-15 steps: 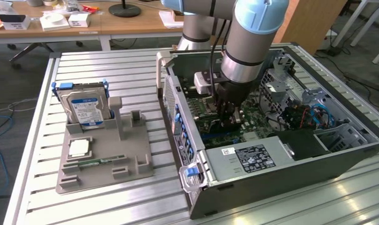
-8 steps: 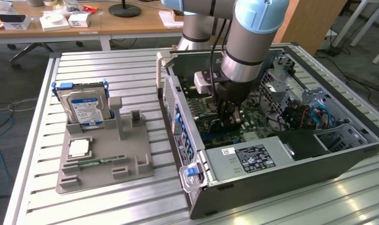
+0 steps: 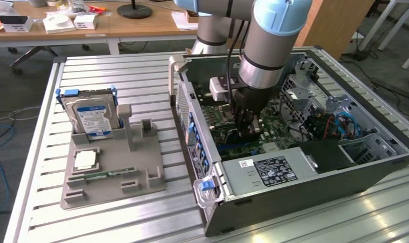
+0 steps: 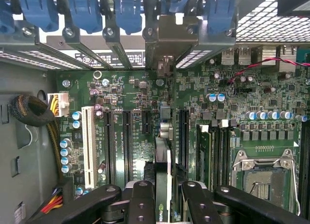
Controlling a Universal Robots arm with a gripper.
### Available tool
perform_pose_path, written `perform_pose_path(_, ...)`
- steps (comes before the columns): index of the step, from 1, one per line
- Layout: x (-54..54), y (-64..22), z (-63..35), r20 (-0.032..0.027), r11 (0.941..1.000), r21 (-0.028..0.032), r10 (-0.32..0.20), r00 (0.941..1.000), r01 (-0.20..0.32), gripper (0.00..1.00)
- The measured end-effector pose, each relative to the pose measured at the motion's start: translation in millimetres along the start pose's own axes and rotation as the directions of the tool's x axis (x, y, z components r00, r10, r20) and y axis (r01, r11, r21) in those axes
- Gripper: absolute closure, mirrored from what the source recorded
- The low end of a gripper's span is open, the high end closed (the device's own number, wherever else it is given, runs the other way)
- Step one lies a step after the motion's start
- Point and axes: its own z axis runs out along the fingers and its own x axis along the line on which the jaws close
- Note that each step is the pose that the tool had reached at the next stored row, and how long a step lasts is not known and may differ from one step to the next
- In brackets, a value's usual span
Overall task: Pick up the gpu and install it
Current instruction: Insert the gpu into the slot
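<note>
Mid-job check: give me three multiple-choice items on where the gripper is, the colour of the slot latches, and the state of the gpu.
1. Where is the gripper?
A. Over the grey tray
B. Inside the open case
C. Above the hard drive

2. What colour are the latches over the rear slots?
A. Blue
B. Red
C. Yellow

3. What state is the gpu in?
A. Lying on the tray
B. Flat on the table
C. Held on edge in the gripper over the motherboard

Answers: 1 B, the arm reaches down into the case. 2 A, the wrist view shows blue clips. 3 C, the card stands between the fingers.
</note>
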Motion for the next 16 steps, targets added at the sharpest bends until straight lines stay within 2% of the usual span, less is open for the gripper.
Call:
perform_pose_path(7,0.0,-1.0,0.3,-0.0054,1.0,0.0002,0.0,1.0,0.0,0.74)
perform_pose_path(16,0.1,-0.9,2.9,-0.0055,1.0,0.0002,-0.001,1.0,0.001,0.74)
